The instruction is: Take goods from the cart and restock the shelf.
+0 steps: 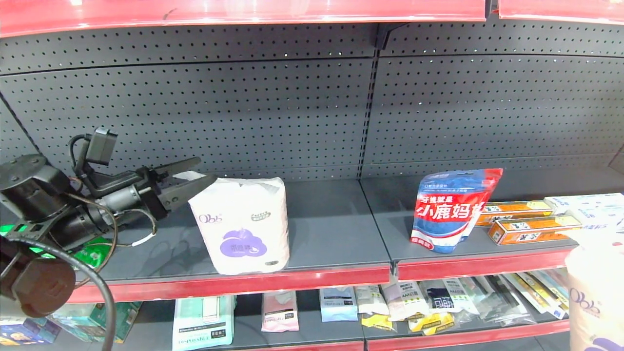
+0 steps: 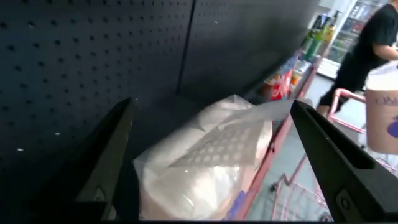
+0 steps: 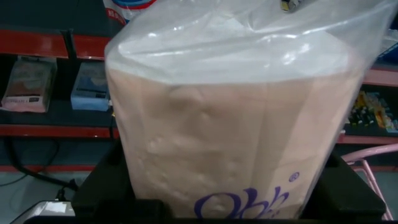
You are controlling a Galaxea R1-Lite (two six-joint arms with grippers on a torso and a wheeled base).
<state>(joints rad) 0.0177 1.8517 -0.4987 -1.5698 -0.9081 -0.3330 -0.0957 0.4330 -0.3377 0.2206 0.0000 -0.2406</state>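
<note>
On the grey shelf (image 1: 331, 229) in the head view, a white paper-roll pack (image 1: 243, 224) stands upright near the red front lip. It has a purple script logo at its upper corner and a purple cloud badge lower down. My left pincer (image 1: 204, 169) sits at the pack's top left corner with its fingers apart, and a loose flap of wrapper lies between them. Well to the right stands a red, white and blue pouch (image 1: 451, 209) with large white characters on a red band, and orange boxes (image 1: 531, 222) lie just beside it. A second paper-roll pack (image 1: 597, 292), with the same purple logo, shows at the lower right, in front of the shelf. From the left wrist, the left pincer (image 2: 214, 106) is spread wide, with the pack (image 2: 211, 162) lying between and ahead of the two fingers, beside the perforated back panel. The second pack (image 2: 382, 102) hangs in the air off to the side, above a pink cart (image 2: 342, 99). From the right wrist, the right pincer (image 3: 227, 199) is clamped on the second pack (image 3: 236, 118), its dark fingers (image 3: 102, 186) pressed against both sides, and the purple logo shows at the picture's lower edge.
</note>
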